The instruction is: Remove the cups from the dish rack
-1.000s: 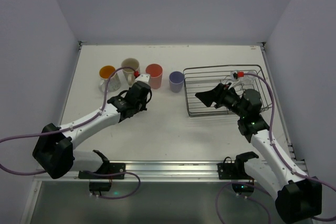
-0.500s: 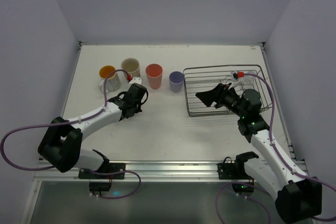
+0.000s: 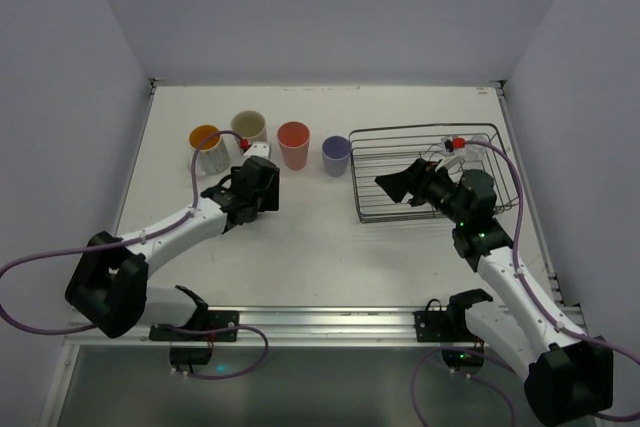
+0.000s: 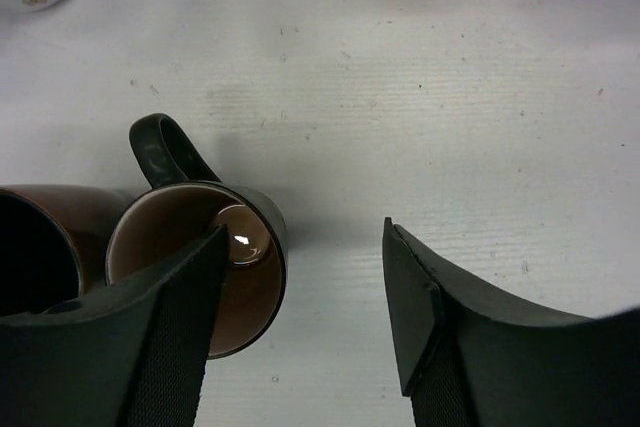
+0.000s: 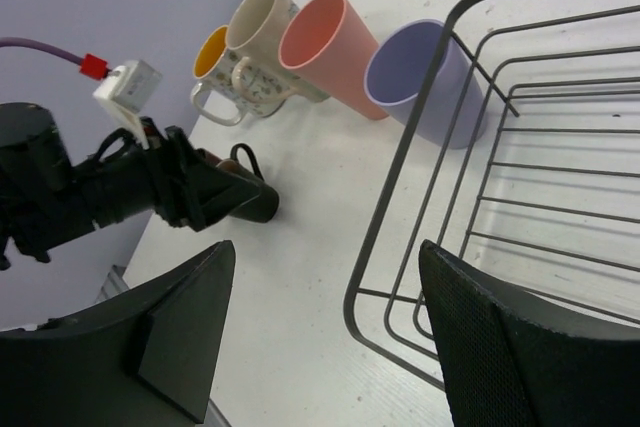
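A small brown cup (image 4: 200, 277) with a dark handle stands upright on the table beside my left gripper (image 4: 300, 237), which is open. Its left finger overlaps the cup's mouth and its right finger stands apart on bare table. The right wrist view shows this cup (image 5: 248, 199) at the left gripper's tips. In the top view it is hidden under the left gripper (image 3: 262, 185). The dish rack (image 3: 430, 135) sits at the right. My right gripper (image 3: 392, 184) hovers open at its near-left corner (image 5: 386, 197), holding nothing.
A row of cups stands at the back: an orange-inside floral mug (image 3: 205, 139), a cream cup (image 3: 248, 125), a salmon cup (image 3: 293, 137) and a lavender cup (image 3: 336, 152) next to the rack. Walls close in the table left and right.
The left gripper was shut and is now open, with the brown cup standing free on the table. It has drawn back slightly from the salmon cup. The right arm has not moved.
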`<state>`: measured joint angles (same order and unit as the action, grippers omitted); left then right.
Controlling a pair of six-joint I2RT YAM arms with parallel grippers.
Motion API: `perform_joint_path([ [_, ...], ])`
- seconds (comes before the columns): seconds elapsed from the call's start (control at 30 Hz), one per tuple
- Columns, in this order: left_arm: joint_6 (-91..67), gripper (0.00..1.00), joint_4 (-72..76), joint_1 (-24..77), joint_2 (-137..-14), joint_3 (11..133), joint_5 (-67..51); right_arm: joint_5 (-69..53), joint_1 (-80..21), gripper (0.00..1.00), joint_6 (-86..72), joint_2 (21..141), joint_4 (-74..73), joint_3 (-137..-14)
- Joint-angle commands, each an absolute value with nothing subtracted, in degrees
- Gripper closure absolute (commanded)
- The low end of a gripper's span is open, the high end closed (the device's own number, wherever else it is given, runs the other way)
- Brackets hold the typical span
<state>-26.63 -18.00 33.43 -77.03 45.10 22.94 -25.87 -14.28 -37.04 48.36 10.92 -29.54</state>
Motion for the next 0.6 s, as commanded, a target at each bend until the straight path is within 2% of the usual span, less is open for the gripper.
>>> perform_joint_path([
  [0.0,-26.5,0.3,-15.6,33.4,-72.8,46.1,22.5,-20.1,-14.4,0.23,-34.6,48.3,9.3,-31.2],
  [0.13,-25.0,0.16,-15.7,33.9,-68.0,48.4,19.2,-8.7,-14.3,0.26,-32.9,49.1,3.3,-33.4],
  [0.23,-23.2,0.11,-15.6,34.9,-63.6,51.7,13.6,-0.1,-14.3,0.3,-32.6,50.9,0.7,-34.8],
  [0.4,-18.6,0.07,-15.7,35.3,-56.7,56.7,-3.1,14.6,-12.8,0.38,-28.6,57.7,-3.2,-42.0],
  [0.47,-17.3,0.05,-16.7,35.4,-53.8,57.3,-6.9,18.7,-9.3,0.39,-26.4,62.2,-4.9,-44.7],
  [0.57,-15.3,0.03,-18.0,35.4,-49.9,56.5,-8.4,18.4,-2.8,0.39,-25.5,67.8,-6.9,-49.7],
])
